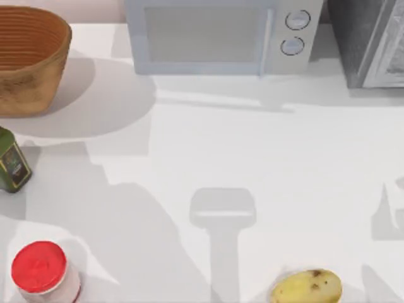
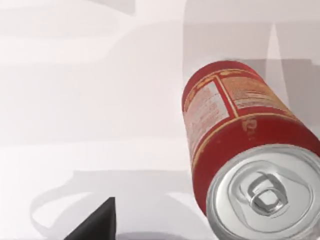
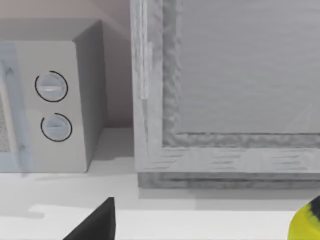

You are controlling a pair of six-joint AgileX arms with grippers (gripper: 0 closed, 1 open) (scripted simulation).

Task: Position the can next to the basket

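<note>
Since the left wrist view catches just a dark wedge of the left gripper (image 2: pixel 97 225), I can't tell whether its jaws are apart, together or clamped on anything.

The can (image 2: pixel 235 130) sits right beside that wedge, silver top toward the camera, red label side running away over the white table (image 1: pixel 284 158). Whether it's standing or lifted: can't tell. With the wrist this close, my read is that the left arm is the working one, at or around the grasp.

That fits the layout. The basket (image 1: pixel 31 69) is at the table's far left corner, so the left arm has the short haul. The task isn't done yet, I'd judge.

The green bottle (image 1: pixel 12 164) and the red-lidded jar (image 1: pixel 41 268) line the left edge below the basket. The free spot is on the basket's right, toward the microwave (image 1: pixel 208 35); I'd set the can there, upright and just beside the wicker.

The right gripper (image 3: pixel 95 225) faces the microwave dials and the grey appliance (image 1: pixel 372 38), jaw state unreadable too; it looks parked. The potato (image 1: pixel 307 287) lies near the front edge, out of the way.
</note>
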